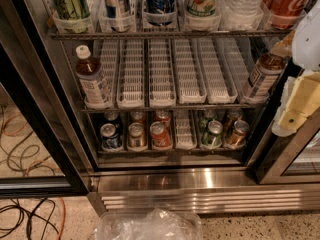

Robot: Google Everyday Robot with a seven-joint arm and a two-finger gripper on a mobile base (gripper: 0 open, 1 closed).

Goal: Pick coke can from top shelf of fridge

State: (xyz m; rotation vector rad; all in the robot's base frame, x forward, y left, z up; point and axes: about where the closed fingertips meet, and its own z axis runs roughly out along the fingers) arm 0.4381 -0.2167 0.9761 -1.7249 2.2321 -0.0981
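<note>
The arm (310, 41) is showing as a white casing at the right edge, and the cream gripper (296, 109) is hanging just below it, tilting down and leftward

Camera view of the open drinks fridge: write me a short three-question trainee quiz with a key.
1. True or false: the red aluminium coke can stands at the far right of the grey wire top shelf.
2. Which rack in view holds the brown-liquid plastic bottle with a white cap: A top, B middle, C bottom?
3. Where in the picture is the robot's pale gripper?
Key: 1 true; 2 B; 3 at the right edge, below the coke can.
</note>
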